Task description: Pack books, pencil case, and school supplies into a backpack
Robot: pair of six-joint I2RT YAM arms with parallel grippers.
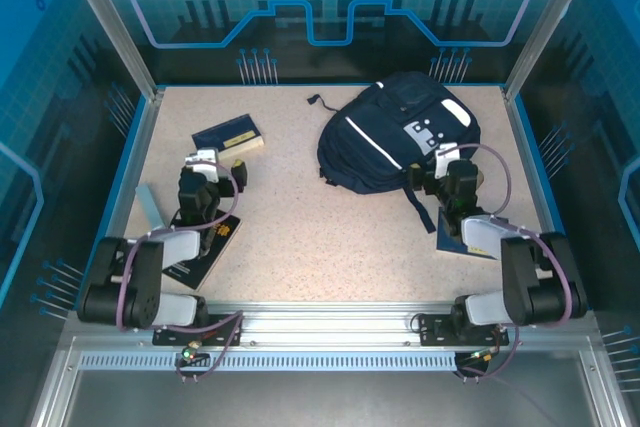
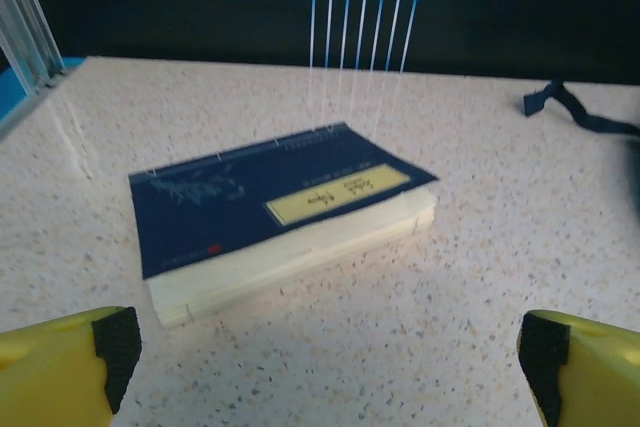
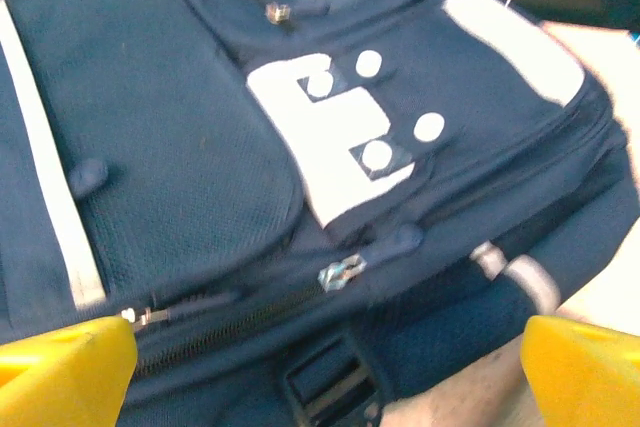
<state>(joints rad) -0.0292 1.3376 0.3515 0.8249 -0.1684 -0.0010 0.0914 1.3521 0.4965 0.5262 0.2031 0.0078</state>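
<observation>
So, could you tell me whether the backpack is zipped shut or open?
Shut, it seems: the backpack lies flat, its zipper closed with no gap.

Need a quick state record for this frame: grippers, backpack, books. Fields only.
left gripper: open, aimed at thick book, not touching
right gripper: open, close over backpack, holding nothing
backpack: lying flat, back of table, just right of centre; zip near right gripper looks closed
left-side book: flat on table, partly under left arm
right-side book: flat on table, partly under right arm
</observation>
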